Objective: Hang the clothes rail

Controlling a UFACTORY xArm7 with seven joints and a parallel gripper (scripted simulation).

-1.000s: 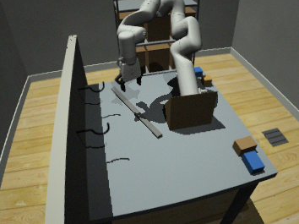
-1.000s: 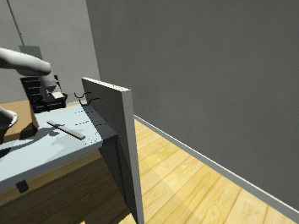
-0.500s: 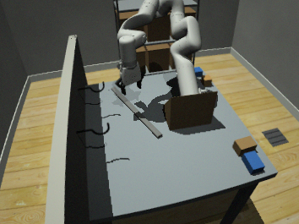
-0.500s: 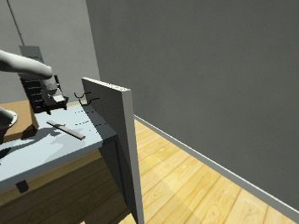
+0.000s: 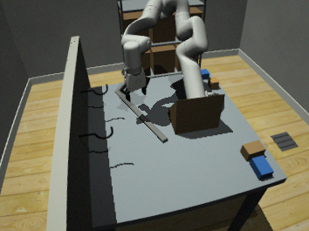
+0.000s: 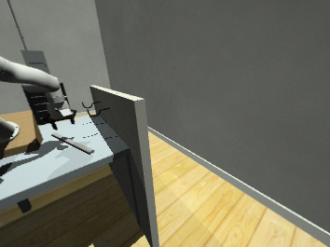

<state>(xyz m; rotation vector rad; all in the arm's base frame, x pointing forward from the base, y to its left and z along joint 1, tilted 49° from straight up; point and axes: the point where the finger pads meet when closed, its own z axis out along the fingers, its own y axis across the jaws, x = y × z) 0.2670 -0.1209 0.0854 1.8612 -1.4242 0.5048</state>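
The clothes rail [image 5: 144, 118] [image 6: 73, 143], a long grey bar, lies flat on the grey table [image 5: 196, 171] [image 6: 33, 166] and runs slantwise from the far left towards the middle. Two black wall hooks, the far hook [image 5: 99, 91] [image 6: 92, 106] and the near hook [image 5: 104, 136], stick out of the upright wall panel [image 5: 65, 114] [image 6: 137, 145] along the table's left side; both are empty. My gripper [image 5: 136, 92] [image 6: 62, 120] is open and empty. It hangs just above the table at the rail's far end, fingers pointing down.
An open cardboard box [image 5: 198, 112] stands right of the rail, around the arm's base. A brown block [image 5: 253, 149] and a blue block [image 5: 262, 166] lie at the near right corner. Small blocks [image 5: 209, 78] lie at the far right. A shelf [image 5: 161, 24] stands behind.
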